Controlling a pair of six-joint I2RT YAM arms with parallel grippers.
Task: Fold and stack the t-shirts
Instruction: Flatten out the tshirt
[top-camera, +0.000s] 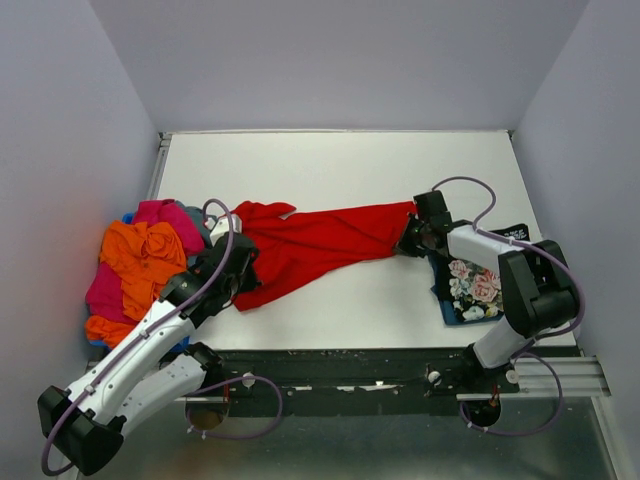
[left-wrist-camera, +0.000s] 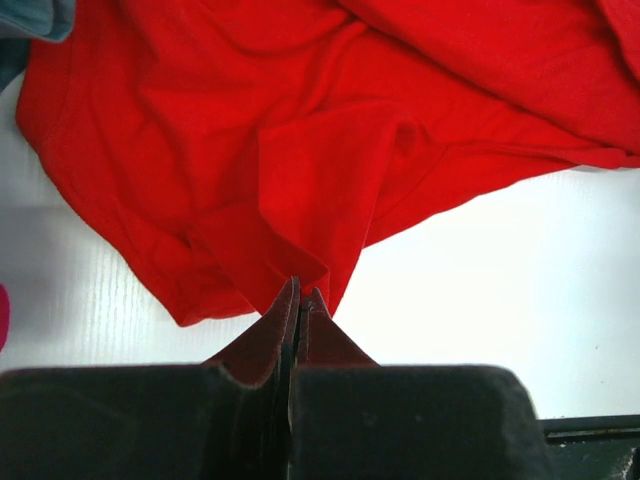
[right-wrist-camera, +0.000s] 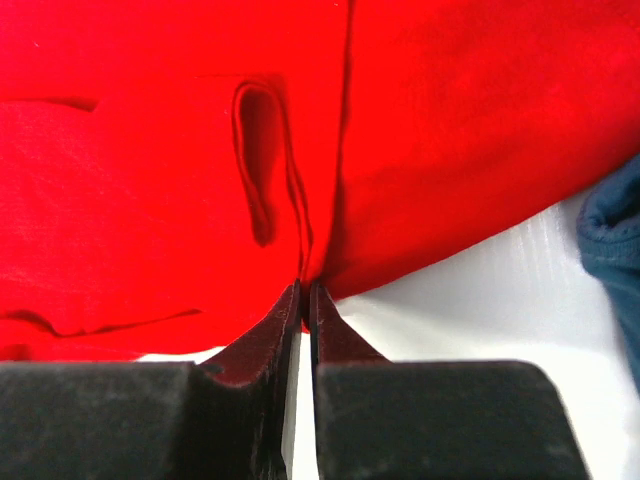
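A red t-shirt (top-camera: 320, 245) lies stretched across the middle of the white table. My left gripper (top-camera: 238, 262) is shut on its left edge; in the left wrist view the red t-shirt (left-wrist-camera: 300, 150) is pinched at the fingertips of the left gripper (left-wrist-camera: 302, 293). My right gripper (top-camera: 410, 238) is shut on the shirt's right end, and in the right wrist view a fold of the red t-shirt (right-wrist-camera: 200, 150) is caught at the tips of the right gripper (right-wrist-camera: 304, 285). A pile of orange (top-camera: 140, 250) and magenta-pink (top-camera: 165, 213) t-shirts lies at the left. A black floral t-shirt (top-camera: 472, 288) lies folded at the right.
Grey walls enclose the table (top-camera: 340, 170) on three sides. The right arm's forearm (top-camera: 480, 245) passes over the floral shirt. A dark teal cloth edge (right-wrist-camera: 615, 260) shows at the right of the right wrist view. A metal rail (top-camera: 350, 375) runs along the near edge.
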